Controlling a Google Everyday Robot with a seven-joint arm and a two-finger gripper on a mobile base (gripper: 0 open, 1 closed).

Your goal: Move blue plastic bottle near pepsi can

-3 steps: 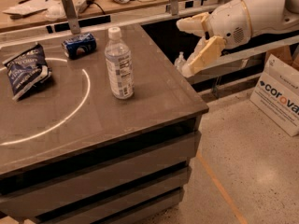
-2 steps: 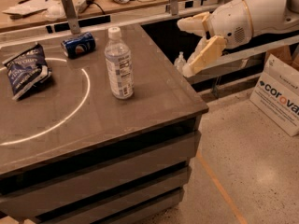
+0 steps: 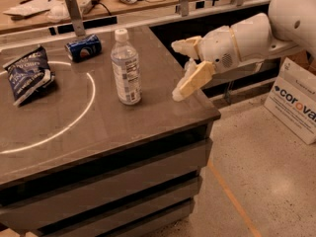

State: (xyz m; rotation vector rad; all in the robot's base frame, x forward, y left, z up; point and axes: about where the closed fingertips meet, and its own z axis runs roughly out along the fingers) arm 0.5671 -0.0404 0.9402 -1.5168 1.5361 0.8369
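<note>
Leftward and lower, that's where the arm has come in the last second. The end effector [image 3: 180, 69] now hangs over the right edge of the surface [image 3: 148, 127], nearer the bottle [image 3: 126, 70] than it was. Its two pale fingers are spread wide, with nothing between them.

Bottle hasn't budged: upright, white cap on, a little right of the surface's middle, just outside the white ring painted there. There's a clear gap from it to the fingers, so no contact yet.

The can [image 3: 83, 48] lies on its side at the back, left of the bottle and behind it, near but not touching. The chip bag [image 3: 27, 73] sits further left, well out of my way.

So I read this as the approach, with grasp and carry still ahead. I'd keep closing in until the fingers straddle the bottle's body. It's tall and light, so a nudge from one fingertip could topple it.
</note>
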